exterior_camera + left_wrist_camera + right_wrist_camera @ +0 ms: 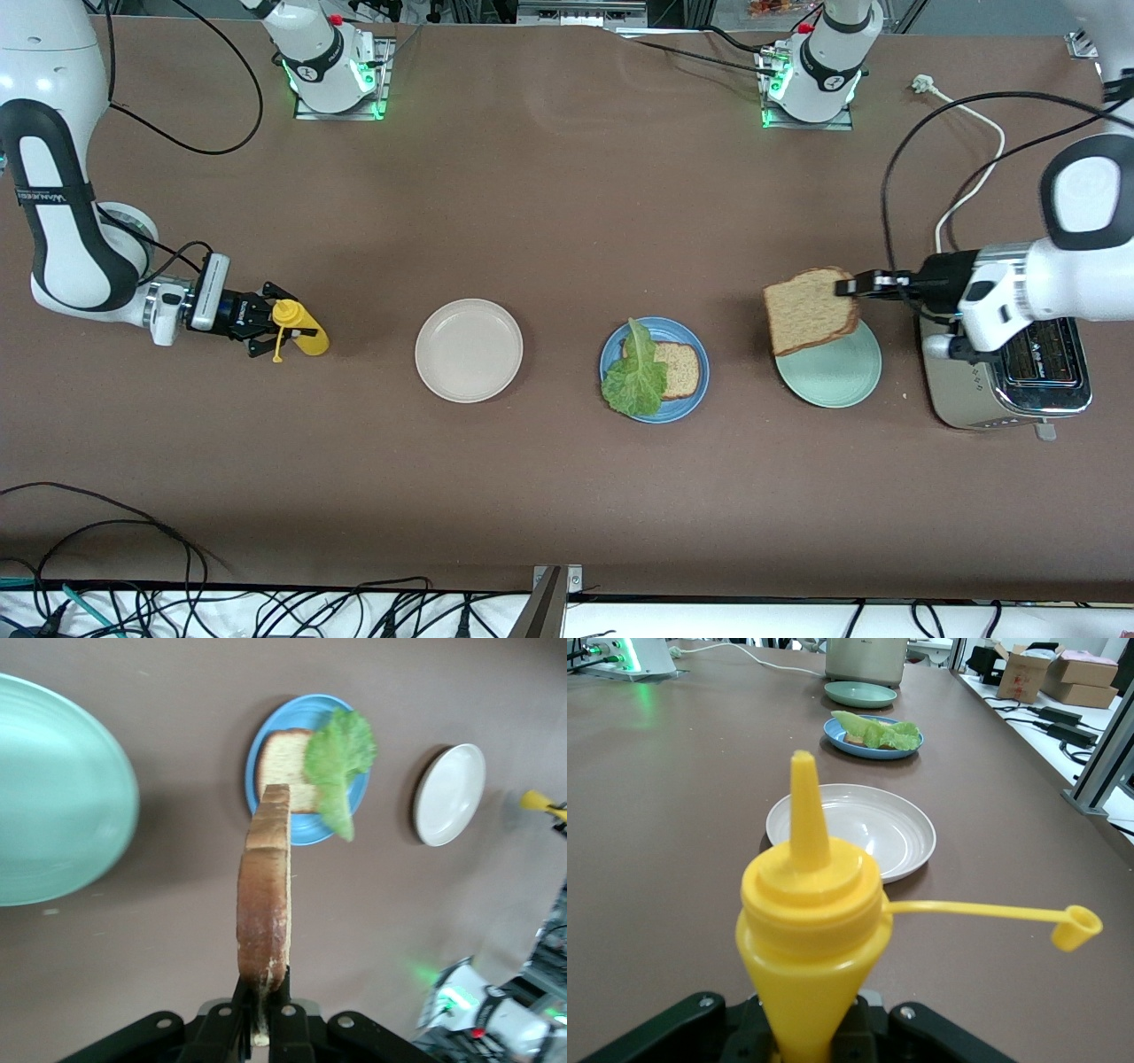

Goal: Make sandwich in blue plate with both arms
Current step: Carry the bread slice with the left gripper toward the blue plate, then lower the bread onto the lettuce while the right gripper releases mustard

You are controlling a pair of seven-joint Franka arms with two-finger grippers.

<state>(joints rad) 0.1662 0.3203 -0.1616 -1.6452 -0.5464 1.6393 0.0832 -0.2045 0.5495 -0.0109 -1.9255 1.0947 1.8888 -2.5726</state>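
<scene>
Left gripper point(849, 285) pinches a bread slice point(811, 311) at middle right, with the blue plate point(697, 351) lower left of it.

lower brown bread slice point(679, 368): ruffled green lettuce leaf point(636, 376) is covering its end toward the right arm
pale mint-green round plate point(55, 793): left wrist view's edge is cutting it off
silver toaster point(1010, 381): left arm is hiding its top
yellow plastic squeeze bottle point(811, 943): base is running out of the right wrist view
</scene>
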